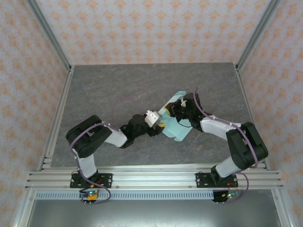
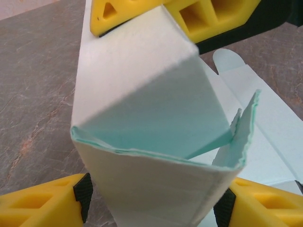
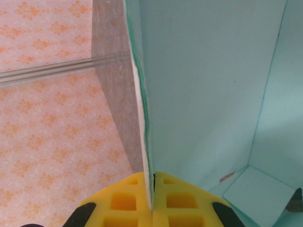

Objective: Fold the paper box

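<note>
Once traced from above, found right between the two sets of jaws: the paper box (image 1: 177, 128), pale mint card lying partly on the grey table (image 1: 104, 94). At the left gripper (image 2: 151, 203), jaws spread wide around the paper box, one black pad (image 2: 83, 194) near each outer side of a hollow, sleeve-like fold. Inside that sleeve, just beyond the jaws, a slanted inner panel running down to a ragged-edged upright flap (image 2: 244, 127) on the right-hand side. Further beyond the jaws, flat card with a rounded tab (image 2: 227, 59), resting on the table. At the far rim of the sleeve, opposite the left jaws, two yellow fingers (image 2: 213, 19) of the right gripper (image 3: 152, 178). From the right wrist, jaws squeezed together with only a single thin wall of card between them, white edge running straight up from the bite. Right of those jaws, the mint inner face of that wall, meeting a second panel at a crease and a floor panel low down. Left of the jaws, grey table and peach patterned wall (image 3: 47, 142). Both grippers nearly tip to tip in the overhead view, card bridging them.
</note>
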